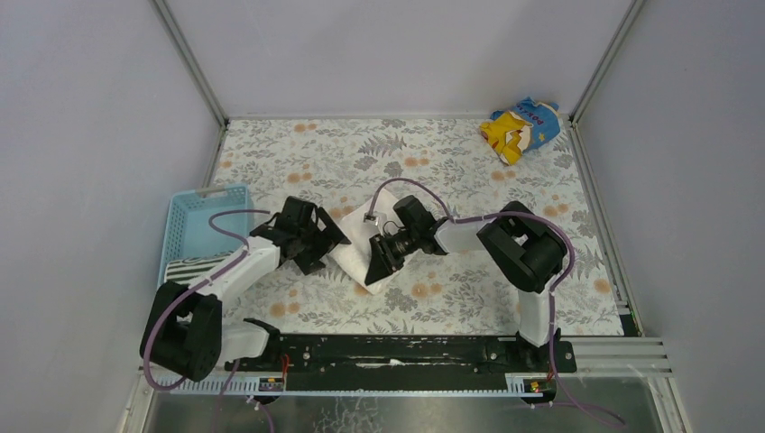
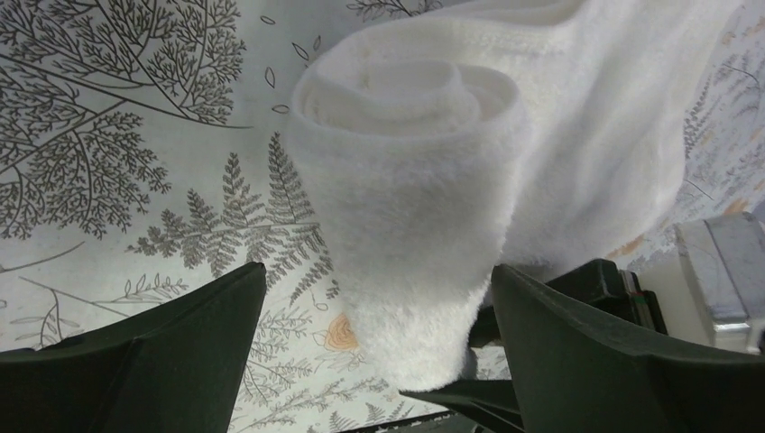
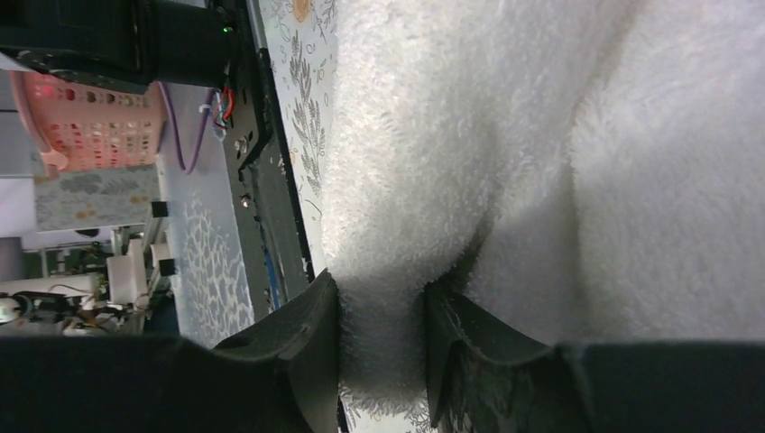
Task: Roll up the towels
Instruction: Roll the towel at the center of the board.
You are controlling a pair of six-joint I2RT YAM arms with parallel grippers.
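Observation:
The large white terry towel (image 1: 354, 242) lies partly rolled at mid-table between both grippers. In the left wrist view its rolled end (image 2: 410, 189) shows a spiral and pokes between my left gripper's (image 2: 379, 271) wide-open fingers; there is a gap to the left finger (image 2: 180, 352), while the right finger (image 2: 586, 352) stands close beside the roll. My right gripper (image 3: 379, 284) is shut on a thick fold of the same towel (image 3: 541, 135), seen from above at the towel's near-right corner (image 1: 373, 269). The small striped towel (image 1: 189, 268) lies at the near end of the blue basket (image 1: 185, 212).
A yellow-and-blue printed cloth (image 1: 521, 126) sits in the far right corner. The blue basket stands at the table's left edge beside the left arm. The black base rail (image 1: 406, 347) runs along the near edge. A pink basket (image 3: 99, 126) shows off the table.

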